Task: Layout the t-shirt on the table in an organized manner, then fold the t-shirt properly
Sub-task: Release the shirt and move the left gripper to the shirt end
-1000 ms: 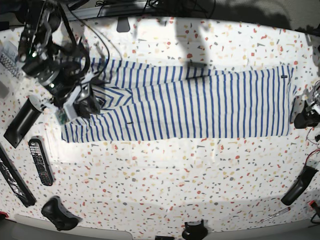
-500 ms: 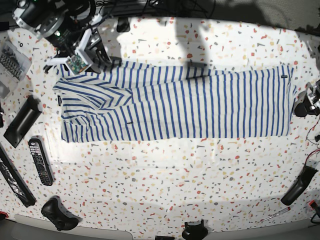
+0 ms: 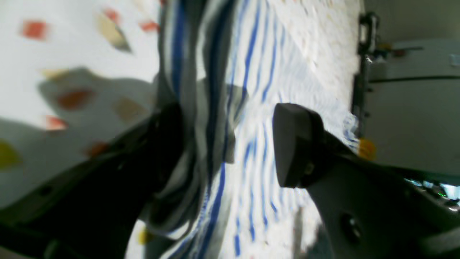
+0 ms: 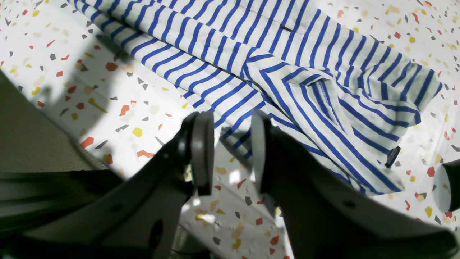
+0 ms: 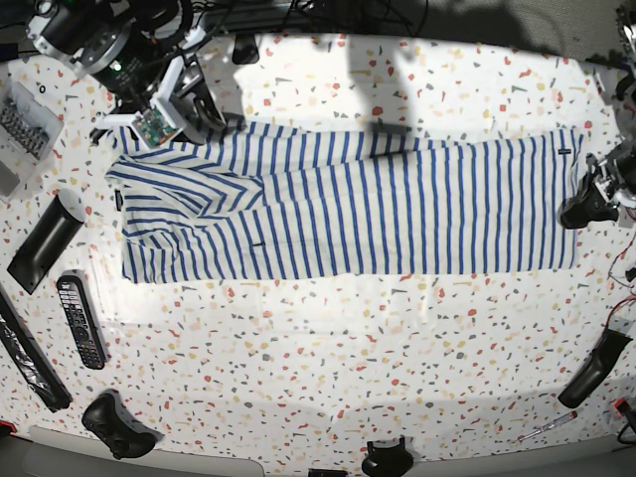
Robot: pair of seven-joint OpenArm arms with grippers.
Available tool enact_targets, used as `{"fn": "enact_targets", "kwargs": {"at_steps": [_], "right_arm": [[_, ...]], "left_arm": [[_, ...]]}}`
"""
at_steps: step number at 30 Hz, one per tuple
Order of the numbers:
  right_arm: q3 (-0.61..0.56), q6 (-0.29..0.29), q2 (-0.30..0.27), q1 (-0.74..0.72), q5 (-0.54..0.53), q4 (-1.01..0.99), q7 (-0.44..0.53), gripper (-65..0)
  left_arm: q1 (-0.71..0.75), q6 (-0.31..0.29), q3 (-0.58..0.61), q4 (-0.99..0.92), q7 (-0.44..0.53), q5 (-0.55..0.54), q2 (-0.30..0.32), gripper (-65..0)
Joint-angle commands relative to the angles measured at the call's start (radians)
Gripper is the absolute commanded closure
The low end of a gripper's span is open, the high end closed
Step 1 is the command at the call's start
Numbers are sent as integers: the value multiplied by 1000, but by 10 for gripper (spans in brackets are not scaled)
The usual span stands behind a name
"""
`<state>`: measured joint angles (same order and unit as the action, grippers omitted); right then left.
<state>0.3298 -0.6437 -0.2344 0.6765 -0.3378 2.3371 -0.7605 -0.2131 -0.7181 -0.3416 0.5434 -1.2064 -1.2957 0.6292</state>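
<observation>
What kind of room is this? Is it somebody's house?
Probably a robot lab or workshop, not a home. A striped t-shirt lies on a speckled table between two robot arms, with a remote control, a screwdriver and cables scattered around the edges.

Soft light falls on the table and throws blurred shadows. Loose clutter sits around the edges: a black remote control [image 5: 80, 320] with rows of buttons, a long flat black bar [image 5: 43, 241] beside it, and another long dark strip [image 5: 28, 353] at the very edge. A black game controller [image 5: 114, 425] lies at the near corner. Along the near edge stands a small black round-topped object [image 5: 386, 458]. On the opposite side lie a black handle-shaped piece [image 5: 594, 368] and a thin screwdriver [image 5: 548, 425]. Cables [image 5: 248, 14] run along the dark far edge. Beyond the surface, the left wrist view shows a blurred pale cabinet [image 3: 413, 104].
</observation>
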Motion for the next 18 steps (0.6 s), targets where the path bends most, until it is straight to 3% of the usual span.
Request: {"fn": "enact_targets", "kwargs": {"at_steps": [1,14,16,18], "right_arm": [[4,8,-7,3,-14,19,23,-171],[4,8,-7,2,-14,19,27,-171],[4,8,-6,2,-14,19,27,-171],[4,8,-6,2,-14,19,27,-171]], "left_arm": [[16,20,4,-2,-66,17,12,-361],[27,20,3,0,-63,-26,16,-360],[28,20,3,0,-46,-26,16,-341],[28,20,4,0,-26,-26,17,-270]]}}
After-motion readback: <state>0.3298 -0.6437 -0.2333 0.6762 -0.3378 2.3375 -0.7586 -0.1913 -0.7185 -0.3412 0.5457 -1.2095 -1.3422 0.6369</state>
